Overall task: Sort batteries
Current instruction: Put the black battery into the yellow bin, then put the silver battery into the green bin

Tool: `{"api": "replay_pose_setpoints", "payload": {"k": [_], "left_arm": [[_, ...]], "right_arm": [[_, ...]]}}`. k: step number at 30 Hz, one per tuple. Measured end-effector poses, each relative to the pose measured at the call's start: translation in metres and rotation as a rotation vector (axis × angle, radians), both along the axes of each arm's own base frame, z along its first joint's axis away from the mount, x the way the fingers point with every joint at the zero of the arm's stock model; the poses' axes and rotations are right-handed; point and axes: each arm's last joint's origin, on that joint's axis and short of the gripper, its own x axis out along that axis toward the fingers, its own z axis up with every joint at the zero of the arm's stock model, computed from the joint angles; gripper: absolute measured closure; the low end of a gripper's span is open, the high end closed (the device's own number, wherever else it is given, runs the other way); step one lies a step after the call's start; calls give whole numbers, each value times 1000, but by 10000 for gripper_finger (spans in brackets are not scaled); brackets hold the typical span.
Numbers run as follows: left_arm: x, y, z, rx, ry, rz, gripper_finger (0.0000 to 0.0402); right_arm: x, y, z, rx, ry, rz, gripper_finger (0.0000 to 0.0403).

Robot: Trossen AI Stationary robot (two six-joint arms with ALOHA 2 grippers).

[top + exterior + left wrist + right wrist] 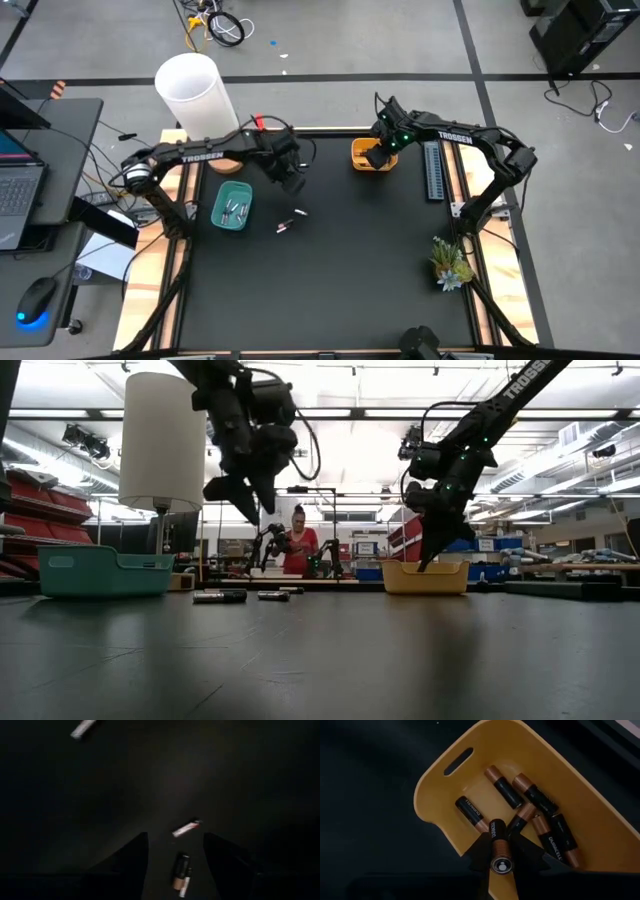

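Right wrist view: right claw (500,851) clamps a battery (499,847) lengthwise between its fingers, over the yellow bin (440,815).

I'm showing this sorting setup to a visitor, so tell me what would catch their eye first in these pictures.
First, the right gripper over the yellow plastic bin at the table's far side, its fingers shut on a black-and-copper battery above six like it. Next, the left gripper, fingers open, above loose batteries on the black table, beside the teal plastic bin holding pale batteries. A tall white cylinder stands behind.
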Motion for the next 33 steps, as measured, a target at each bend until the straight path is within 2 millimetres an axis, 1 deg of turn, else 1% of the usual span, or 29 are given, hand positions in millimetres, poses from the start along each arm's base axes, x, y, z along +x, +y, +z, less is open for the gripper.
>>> {"api": "replay_pose_setpoints", "payload": {"k": [5, 11, 13, 16, 19, 22, 26, 28, 30, 33], "left_arm": [[-6, 14, 0, 3, 3, 48, 200], [-6, 18, 1, 22, -16, 36, 200], [-4, 19, 1, 39, -34, 8, 200], [2, 20, 4, 120, -84, -75, 200], [12, 20, 3, 276, -161, -178, 200], [19, 19, 1, 337, -237, -150, 200], [25, 11, -8, 378, -276, -73, 200], [28, 4, -8, 376, -284, -59, 200], [32, -8, -6, 387, -294, -62, 200], [39, -30, -1, 432, -320, -112, 200]], "right_arm": [[0, 0, 0, 3, 3, 2, 336], [0, 0, 0, 3, 3, 1, 338], [0, 0, 0, 1, 2, 2, 336], [1, -1, 0, -21, -8, 27, 331], [4, -1, 2, -64, -28, 104, 314], [5, -1, 2, -70, -36, 110, 284], [4, 0, 1, -45, -29, 90, 242], [3, 3, 4, -31, -30, 71, 224], [2, 9, 14, -46, -48, 76, 213], [4, 18, 34, -145, -94, 121, 208]]}}
